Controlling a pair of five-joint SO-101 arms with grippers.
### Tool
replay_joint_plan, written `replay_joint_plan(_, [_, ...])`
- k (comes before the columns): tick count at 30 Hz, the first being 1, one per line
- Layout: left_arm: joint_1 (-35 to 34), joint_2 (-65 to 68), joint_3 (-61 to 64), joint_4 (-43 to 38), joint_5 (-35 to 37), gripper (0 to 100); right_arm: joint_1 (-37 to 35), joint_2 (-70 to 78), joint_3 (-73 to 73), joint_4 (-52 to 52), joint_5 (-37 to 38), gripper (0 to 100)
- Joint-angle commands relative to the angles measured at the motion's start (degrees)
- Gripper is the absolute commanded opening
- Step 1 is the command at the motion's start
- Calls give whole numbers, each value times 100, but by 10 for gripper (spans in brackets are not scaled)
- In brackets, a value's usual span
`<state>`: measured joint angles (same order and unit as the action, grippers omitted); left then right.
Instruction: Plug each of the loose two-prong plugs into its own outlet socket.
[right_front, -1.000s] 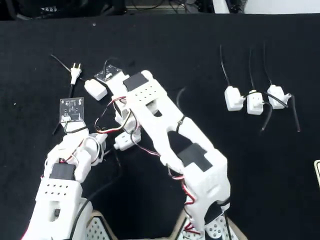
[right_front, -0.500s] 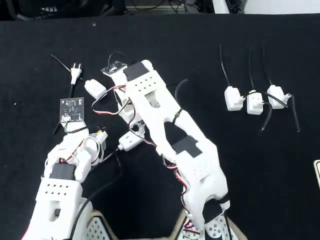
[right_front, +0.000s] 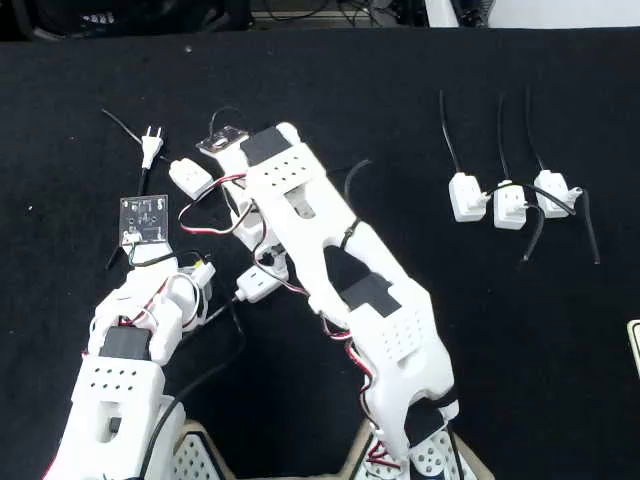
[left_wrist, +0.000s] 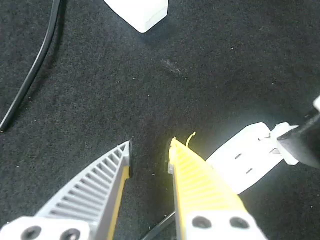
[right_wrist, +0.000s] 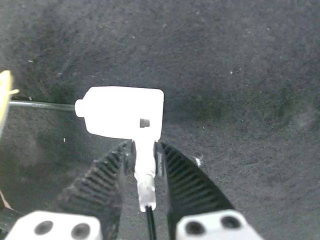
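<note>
one plug (right_wrist: 145, 180) sits pinched in the right claw (right_wrist: 145, 146), nose against its socket (right_wrist: 122, 119) on the black surface (right_wrist: 240, 75). left claw (left_wrist: 150, 144) is narrowly parted, empty, just beside the socket. we judge the unbraced socket may skid or twist under push and jam the plug.

Even light, perhaps from overhead; white socket (right_wrist: 122, 112) glares.

Black cloth table (right_front: 560, 380), cable clutter (right_front: 330, 10) behind
</note>
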<state>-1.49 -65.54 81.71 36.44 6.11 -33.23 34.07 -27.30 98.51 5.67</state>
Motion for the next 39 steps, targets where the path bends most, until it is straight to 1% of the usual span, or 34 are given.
replay_joint_plan(1, [-31, -88, -40, -79, 53, 134, -44, -13, -286, 132, -26, 10])
replay_joint_plan(9, [-31, -88, -40, -79, 53, 134, 149, -22, -259, 246, 97, 10])
replay_joint_plan(20, [-31, -88, -40, -79, 53, 134, 123, 13, -251, 273, 132, 10])
replay_joint_plan(27, [-40, -88, -48, -79, 53, 134, 149, 505, -505, 264, 281, 10])
replay_joint_plan(39, [-40, -88, -48, -79, 53, 134, 105, 558, -541, 229, 290, 10])
